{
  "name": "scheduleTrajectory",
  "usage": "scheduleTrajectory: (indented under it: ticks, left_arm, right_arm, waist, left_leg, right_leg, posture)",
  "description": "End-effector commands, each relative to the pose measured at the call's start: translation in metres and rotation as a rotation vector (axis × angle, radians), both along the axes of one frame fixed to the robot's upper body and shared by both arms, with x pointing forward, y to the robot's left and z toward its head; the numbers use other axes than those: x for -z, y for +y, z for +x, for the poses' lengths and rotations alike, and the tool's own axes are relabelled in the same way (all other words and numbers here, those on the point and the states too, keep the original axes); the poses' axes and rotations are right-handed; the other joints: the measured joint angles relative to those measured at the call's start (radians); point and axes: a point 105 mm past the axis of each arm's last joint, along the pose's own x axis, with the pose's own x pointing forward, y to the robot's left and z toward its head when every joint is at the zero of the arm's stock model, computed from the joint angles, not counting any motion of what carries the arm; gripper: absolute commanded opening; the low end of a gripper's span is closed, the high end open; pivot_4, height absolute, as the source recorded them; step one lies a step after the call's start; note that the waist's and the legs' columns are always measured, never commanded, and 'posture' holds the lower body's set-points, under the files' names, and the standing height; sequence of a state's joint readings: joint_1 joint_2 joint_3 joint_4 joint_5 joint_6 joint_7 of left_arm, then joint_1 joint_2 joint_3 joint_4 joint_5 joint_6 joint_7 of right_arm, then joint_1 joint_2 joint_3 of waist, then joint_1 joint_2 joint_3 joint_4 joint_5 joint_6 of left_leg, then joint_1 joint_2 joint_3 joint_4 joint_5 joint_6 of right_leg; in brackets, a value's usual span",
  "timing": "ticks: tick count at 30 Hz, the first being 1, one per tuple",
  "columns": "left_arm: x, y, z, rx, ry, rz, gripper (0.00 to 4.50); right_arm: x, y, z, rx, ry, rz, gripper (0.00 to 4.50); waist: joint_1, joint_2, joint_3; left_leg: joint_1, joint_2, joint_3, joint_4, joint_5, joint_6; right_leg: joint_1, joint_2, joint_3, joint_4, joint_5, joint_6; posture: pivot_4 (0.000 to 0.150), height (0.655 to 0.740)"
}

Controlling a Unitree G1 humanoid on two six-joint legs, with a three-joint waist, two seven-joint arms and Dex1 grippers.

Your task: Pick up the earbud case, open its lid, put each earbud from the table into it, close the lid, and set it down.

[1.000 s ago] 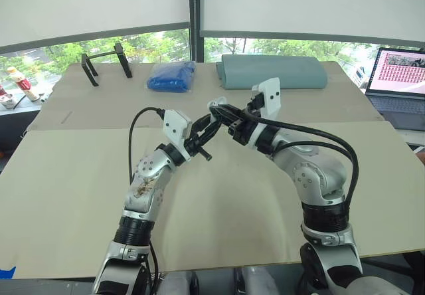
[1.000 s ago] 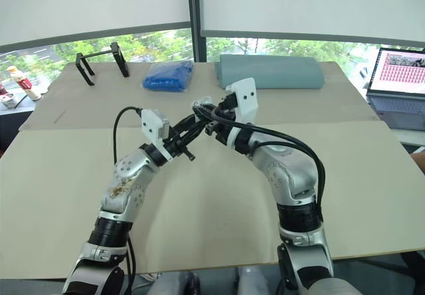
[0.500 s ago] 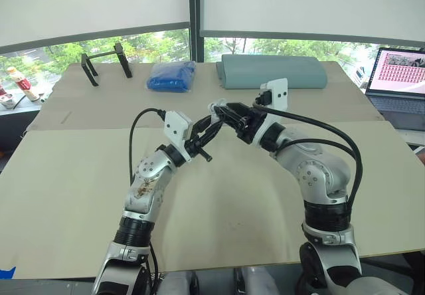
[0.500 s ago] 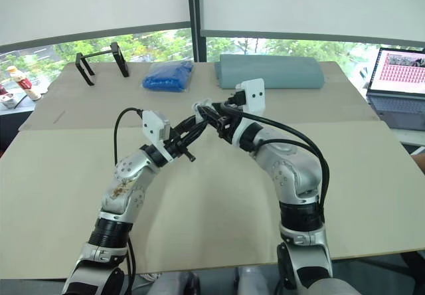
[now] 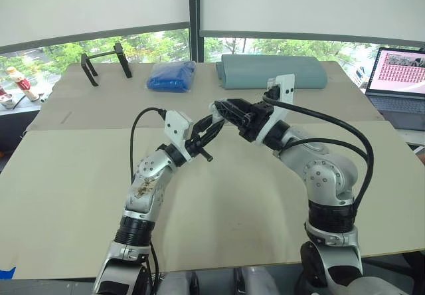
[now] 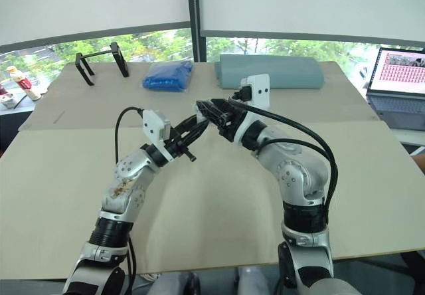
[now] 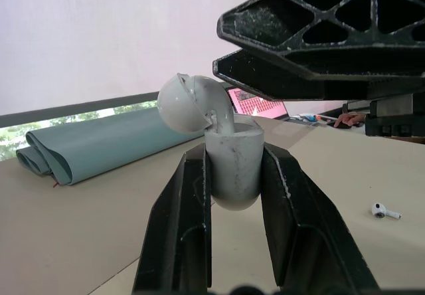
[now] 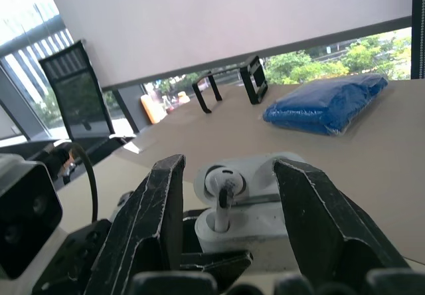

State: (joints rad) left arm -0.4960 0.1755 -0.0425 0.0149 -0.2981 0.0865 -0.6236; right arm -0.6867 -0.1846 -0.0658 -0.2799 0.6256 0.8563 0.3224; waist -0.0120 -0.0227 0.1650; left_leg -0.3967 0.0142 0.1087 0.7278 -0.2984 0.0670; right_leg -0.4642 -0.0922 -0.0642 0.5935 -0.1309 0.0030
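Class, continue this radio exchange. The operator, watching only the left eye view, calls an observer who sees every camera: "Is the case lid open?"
Observer: Yes. The left wrist view shows the case upright in the left jaws, its lid flipped back.
Operator: Any earbud inside?
Observer: One earbud stands stem-down in a slot, per the right wrist view.
Operator: And the other?
Observer: The second earbud lies on the table, apart from the case.

The earbud case (image 7: 232, 169) sits in the left gripper (image 7: 234, 154), the right gripper (image 5: 220, 106) just beside it, an earbud (image 7: 384, 210) on the table (image 5: 265, 195).
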Motion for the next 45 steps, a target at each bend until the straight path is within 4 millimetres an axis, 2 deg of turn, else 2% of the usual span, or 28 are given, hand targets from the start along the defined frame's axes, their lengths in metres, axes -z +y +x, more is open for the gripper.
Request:
scheduleTrajectory:
  ticks: [1, 13, 18, 32, 38, 45]
  left_arm:
    - [-0.018, -0.003, -0.005, 0.015, -0.081, -0.016, 0.53]
    - [-0.018, -0.003, -0.007, 0.005, -0.089, -0.009, 0.53]
    - [-0.019, -0.005, -0.006, -0.004, -0.105, 0.017, 0.53]
    - [-0.015, -0.004, -0.005, -0.011, -0.09, 0.012, 0.53]
    - [-0.008, 0.006, 0.0, -0.048, -0.068, 0.021, 0.53]
    - [-0.004, 0.009, 0.0, -0.058, -0.052, 0.018, 0.53]
  right_arm:
    - [-0.009, 0.005, -0.005, -0.006, -0.071, -0.032, 2.38]
    - [0.0, 0.009, 0.0, 0.013, -0.088, -0.098, 2.38]
    - [0.002, 0.011, 0.003, 0.022, -0.1, -0.125, 0.92]
    - [0.001, 0.009, 0.002, 0.022, -0.116, -0.13, 0.92]
    - [-0.024, 0.004, -0.001, 0.015, -0.138, 0.042, 0.92]
    - [-0.028, -0.008, 0.004, 0.053, -0.137, 0.065, 0.92]
  waist:
    - [0.0, 0.0, 0.0]
    - [0.0, 0.0, 0.0]
    - [0.0, 0.0, 0.0]
    - [0.0, 0.0, 0.0]
    - [0.0, 0.0, 0.0]
    - [0.001, 0.0, 0.0]
  left_leg:
    - [0.0, 0.0, 0.0, 0.0, 0.0, 0.0]
    - [0.0, 0.0, 0.0, 0.0, 0.0, 0.0]
    - [0.0, 0.0, 0.0, 0.0, 0.0, 0.0]
    - [0.0, 0.0, 0.0, 0.0, 0.0, 0.0]
    - [0.0, 0.0, 0.0, 0.0, 0.0, 0.0]
    - [0.0, 0.0, 0.0, 0.0, 0.0, 0.0]
  right_leg:
    - [0.0, 0.0, 0.0, 0.0, 0.0, 0.0]
    - [0.0, 0.0, 0.0, 0.0, 0.0, 0.0]
    - [0.0, 0.0, 0.0, 0.0, 0.0, 0.0]
    - [0.0, 0.0, 0.0, 0.0, 0.0, 0.0]
    - [0.0, 0.0, 0.0, 0.0, 0.0, 0.0]
    - [0.0, 0.0, 0.0, 0.0, 0.0, 0.0]
  posture:
    - [0.15, 0.74]
    - [0.15, 0.74]
    - [0.15, 0.74]
    - [0.15, 0.74]
    - [0.15, 0.74]
    - [0.15, 0.74]
